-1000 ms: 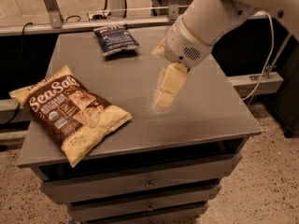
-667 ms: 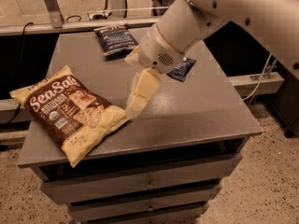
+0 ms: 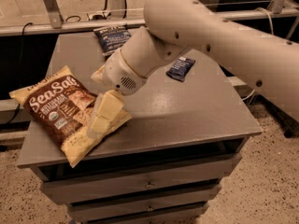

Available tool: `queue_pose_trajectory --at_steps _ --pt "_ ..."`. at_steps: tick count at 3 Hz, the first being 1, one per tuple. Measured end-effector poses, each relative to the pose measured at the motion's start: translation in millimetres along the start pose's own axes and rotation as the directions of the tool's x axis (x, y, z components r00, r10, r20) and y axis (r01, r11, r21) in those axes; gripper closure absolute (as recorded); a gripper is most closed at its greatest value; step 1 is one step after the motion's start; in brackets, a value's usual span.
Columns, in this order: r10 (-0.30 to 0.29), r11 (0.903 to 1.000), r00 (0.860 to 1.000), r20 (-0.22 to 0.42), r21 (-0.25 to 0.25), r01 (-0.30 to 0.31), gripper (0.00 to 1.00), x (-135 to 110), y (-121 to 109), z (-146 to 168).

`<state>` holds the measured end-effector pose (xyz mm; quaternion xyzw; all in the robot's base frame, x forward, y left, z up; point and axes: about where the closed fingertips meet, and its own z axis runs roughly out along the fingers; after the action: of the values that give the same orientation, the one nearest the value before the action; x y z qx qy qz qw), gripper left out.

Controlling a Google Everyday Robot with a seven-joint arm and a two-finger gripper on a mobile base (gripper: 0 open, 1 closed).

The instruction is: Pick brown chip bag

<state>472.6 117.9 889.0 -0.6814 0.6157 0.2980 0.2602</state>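
Moved since before: the gripper [image 3: 97, 125] has swung left across the grey cabinet top [image 3: 196, 111]. It was over the bare middle, and now it is over the right edge of the brown chip bag [image 3: 58, 108].
Camera view: looks down at the cabinet from the front.
Gripper: cream coloured, pointing down and to the left, with its tip in front of the bag's yellow edge. It cannot be told whether it touches the bag.
Grip: fully open.
Arm [image 3: 215, 36]: big and white. It reaches in from the upper right and covers part of the cabinet's back.
Brown chip bag: lies flat on the front left of the cabinet top, turned at a slant. One yellow corner pokes out over the front edge, and the white "Sea Salt" words face up.
Dark blue chip bag [image 3: 112, 37]: lies at the back of the top, partly behind the arm.
Small dark blue packet [image 3: 181, 68]: lies right of the middle, well apart from the brown bag.
Drawers [image 3: 149, 185]: sit under the top, and all are shut.
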Motion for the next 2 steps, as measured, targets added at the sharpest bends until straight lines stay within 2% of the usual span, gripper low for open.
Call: queue_pose_trajectory --at_steps 1,2 --pt "0.041 0.9991 0.999 0.026 0.007 -0.041 0.0 2.1 -2.3 29.6" --pt "0.082 0.9964 0.996 0.037 0.018 -0.083 0.13 9.4 -5.5 46.4"
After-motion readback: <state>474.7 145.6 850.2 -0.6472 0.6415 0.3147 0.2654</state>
